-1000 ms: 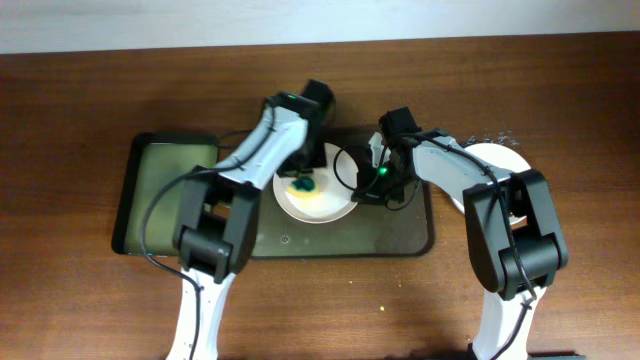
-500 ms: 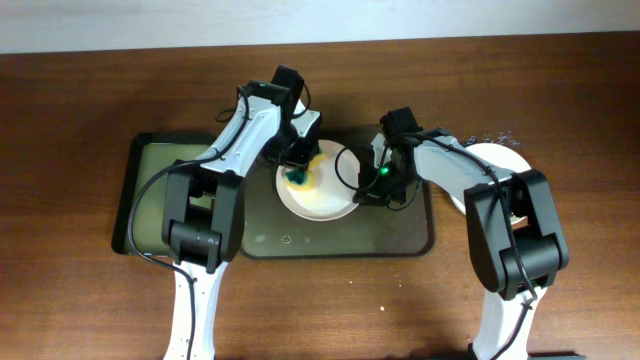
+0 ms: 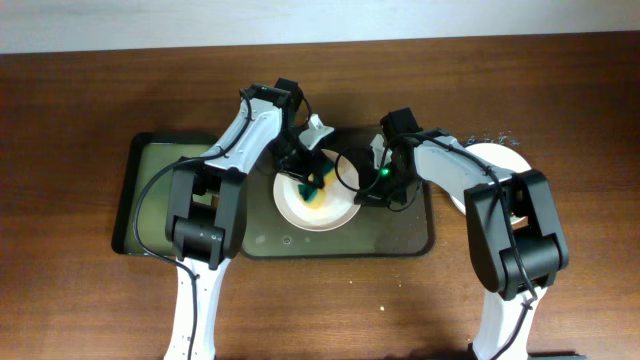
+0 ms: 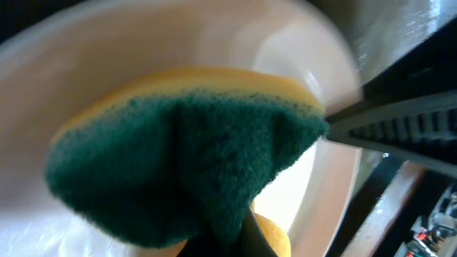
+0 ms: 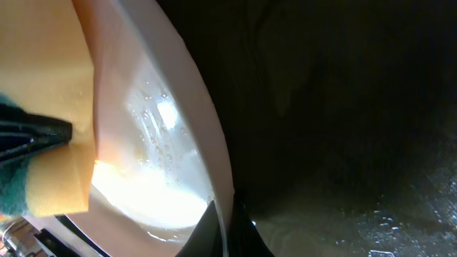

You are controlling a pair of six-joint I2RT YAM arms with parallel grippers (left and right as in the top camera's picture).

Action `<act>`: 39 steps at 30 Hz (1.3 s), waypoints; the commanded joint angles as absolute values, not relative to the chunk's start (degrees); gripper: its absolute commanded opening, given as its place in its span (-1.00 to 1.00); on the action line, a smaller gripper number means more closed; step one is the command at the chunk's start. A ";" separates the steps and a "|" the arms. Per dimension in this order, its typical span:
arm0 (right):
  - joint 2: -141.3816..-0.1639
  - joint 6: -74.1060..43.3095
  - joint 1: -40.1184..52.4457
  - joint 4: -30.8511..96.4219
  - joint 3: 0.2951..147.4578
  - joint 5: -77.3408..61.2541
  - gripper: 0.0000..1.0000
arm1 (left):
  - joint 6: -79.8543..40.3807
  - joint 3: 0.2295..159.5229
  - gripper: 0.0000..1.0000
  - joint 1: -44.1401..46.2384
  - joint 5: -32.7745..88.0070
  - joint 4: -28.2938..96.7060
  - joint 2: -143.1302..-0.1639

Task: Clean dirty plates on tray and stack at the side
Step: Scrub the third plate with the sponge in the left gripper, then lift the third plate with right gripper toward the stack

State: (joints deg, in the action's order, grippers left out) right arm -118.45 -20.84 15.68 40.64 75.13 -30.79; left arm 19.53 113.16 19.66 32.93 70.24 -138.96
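Note:
A white plate (image 3: 305,205) lies on the dark tray (image 3: 400,235) in the overhead view. My left gripper (image 3: 311,178) is shut on a green and yellow sponge (image 3: 314,186) that presses on the plate. In the left wrist view the sponge (image 4: 193,157) fills the frame against the plate (image 4: 300,43). My right gripper (image 3: 368,186) is shut on the plate's right rim; the right wrist view shows the rim (image 5: 203,143) between the fingers (image 5: 203,232). A second white plate (image 3: 500,160) lies on the table at the right, partly under my right arm. A third plate does not show.
A smaller black-rimmed tray with a greenish inside (image 3: 165,190) lies to the left of the dark tray. The brown table (image 3: 80,100) runs around both. A small wire-like thing (image 3: 495,135) lies behind the right plate.
My left gripper has moved right and toward the front across the plate with the sponge. My right gripper has held still on the rim.

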 commanded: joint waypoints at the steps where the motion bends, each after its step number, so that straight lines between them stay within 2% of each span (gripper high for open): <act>1: -121.27 -18.94 16.38 41.04 72.64 -25.71 -0.91 | 14.83 112.84 -1.00 20.45 36.58 64.42 -140.14; 3: -121.27 -18.94 16.38 41.06 72.64 -25.69 -0.91 | 3.01 112.84 -1.00 20.27 25.34 59.02 -140.14; 5: -121.27 -18.92 16.38 41.06 72.64 -25.69 -0.91 | -10.28 112.99 -1.00 20.05 8.78 56.36 -140.14; 8: -121.27 -18.92 16.38 41.06 72.64 -25.69 -0.91 | -28.45 114.19 -1.00 20.08 -13.89 61.93 -140.14; 11: -121.27 -18.94 16.38 41.04 72.64 -25.69 -0.92 | -32.12 114.48 -1.00 20.08 -24.40 67.29 -140.14; 13: -121.27 -18.94 16.38 41.06 72.64 -25.69 -0.91 | -31.77 114.48 -1.00 20.21 -24.10 71.48 -140.14; 17: -121.27 -18.94 16.38 41.06 72.64 -25.69 -0.90 | -11.09 114.48 -1.00 21.12 -0.60 74.30 -140.14; 19: -121.27 -18.94 16.38 41.06 72.64 -25.69 -0.90 | 3.97 114.48 -1.00 21.78 16.64 76.58 -140.14; 21: -121.27 -18.94 16.38 41.06 72.64 -25.71 -0.90 | 7.38 114.45 -1.00 22.39 20.62 77.91 -140.14; 24: -121.27 -18.94 16.40 41.06 72.64 -25.71 -0.91 | 7.14 114.48 -1.00 23.11 20.62 74.85 -140.14; 28: -121.27 -18.94 16.40 41.06 72.64 -25.71 -0.90 | -0.62 114.45 -1.00 22.94 19.59 65.91 -140.14; 31: -121.27 -18.92 16.38 41.06 72.64 -25.69 -0.90 | -14.72 114.87 -1.00 22.94 1.56 62.89 -140.14; 34: -121.27 -18.94 16.38 41.06 72.64 -25.69 -0.91 | -23.64 121.91 -1.00 22.85 -15.75 69.41 -140.14; 39: -121.27 -18.94 16.40 41.08 72.64 -25.65 -0.91 | -23.75 138.21 -1.00 20.40 -18.68 77.25 -140.14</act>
State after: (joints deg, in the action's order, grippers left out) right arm -118.56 -20.82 16.12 39.75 75.09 -31.11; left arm -20.40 129.16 23.99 -8.49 76.34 -140.62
